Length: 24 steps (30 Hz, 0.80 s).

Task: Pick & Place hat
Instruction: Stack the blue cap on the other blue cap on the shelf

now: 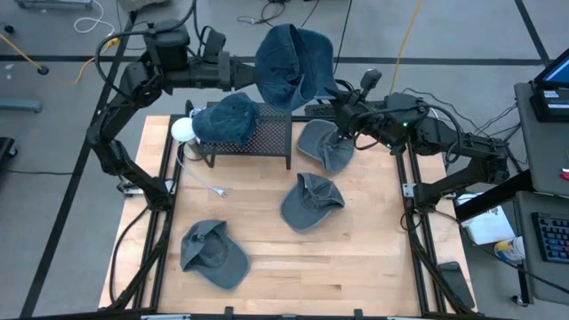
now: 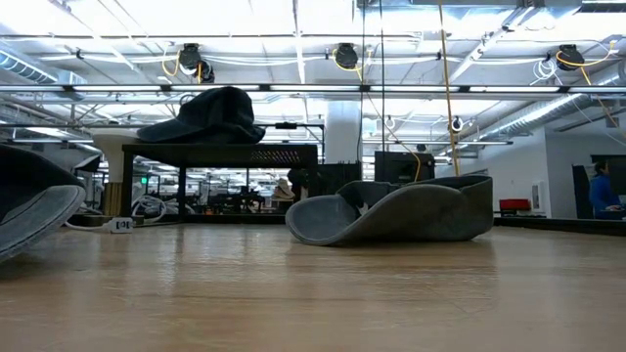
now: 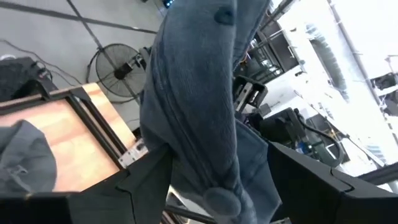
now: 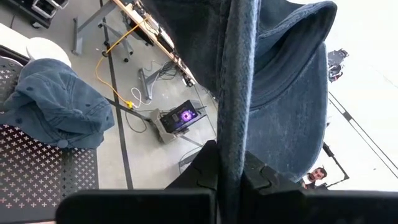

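The blue denim hat (image 1: 293, 64) hangs in the air past the far edge of the tabletop (image 1: 356, 258), behind the black rack (image 1: 253, 140), grasped from one side: the left end effector (image 1: 252, 73) is still partly open at its crown, the right end effector (image 1: 342, 93) pinches its brim tightly.

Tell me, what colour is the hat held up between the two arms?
Denim blue hat, clearest in the high view.

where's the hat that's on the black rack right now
In the high view the denim hat sits on the black mesh rack at the table's far left side, beside a white ball, below the hat the right gripper holds aloft.
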Motion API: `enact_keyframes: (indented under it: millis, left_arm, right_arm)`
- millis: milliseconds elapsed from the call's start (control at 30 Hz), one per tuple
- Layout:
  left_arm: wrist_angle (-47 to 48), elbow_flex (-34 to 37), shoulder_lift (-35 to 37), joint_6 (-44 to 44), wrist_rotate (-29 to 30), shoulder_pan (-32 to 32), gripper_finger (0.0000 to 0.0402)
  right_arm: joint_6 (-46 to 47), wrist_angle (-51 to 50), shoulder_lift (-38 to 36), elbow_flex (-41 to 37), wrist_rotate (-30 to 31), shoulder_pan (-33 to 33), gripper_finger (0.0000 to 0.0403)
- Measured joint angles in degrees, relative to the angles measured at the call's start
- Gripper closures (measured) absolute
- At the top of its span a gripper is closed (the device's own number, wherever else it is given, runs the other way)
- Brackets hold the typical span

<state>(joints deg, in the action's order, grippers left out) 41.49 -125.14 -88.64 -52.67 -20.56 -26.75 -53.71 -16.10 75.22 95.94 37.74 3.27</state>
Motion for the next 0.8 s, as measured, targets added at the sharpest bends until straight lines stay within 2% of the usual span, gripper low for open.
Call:
enact_keyframes:
  millis: [133,233,400,533,800]
  left_arm:
    - [0.66,0.0,-0.02,-1.24,2.37,0.95,0.015]
    - [1.14,0.0,-0.02,-1.9,4.1,1.7,0.0192]
    - [1.27,0.0,0.0,-1.94,4.51,2.72,0.0272]
    - [1.27,0.0,0.0,-1.92,7.13,3.28,0.0324]
    - [1.23,0.0,0.0,-2.05,7.7,3.27,0.0387]
  right_arm:
    - [-0.96,-0.02,0.0,0.0,0.0,0.0,0.0399]
    - [-1.03,0.03,0.0,0.0,0.69,0.0,0.0399]
    - [-1.05,0.39,0.02,0.0,6.03,0.01,0.0399]
    - [-1.2,0.32,0.01,0.0,5.88,-0.27,0.0399]
    - [-3.15,-0.46,-0.09,0.0,5.66,-2.83,0.0399]
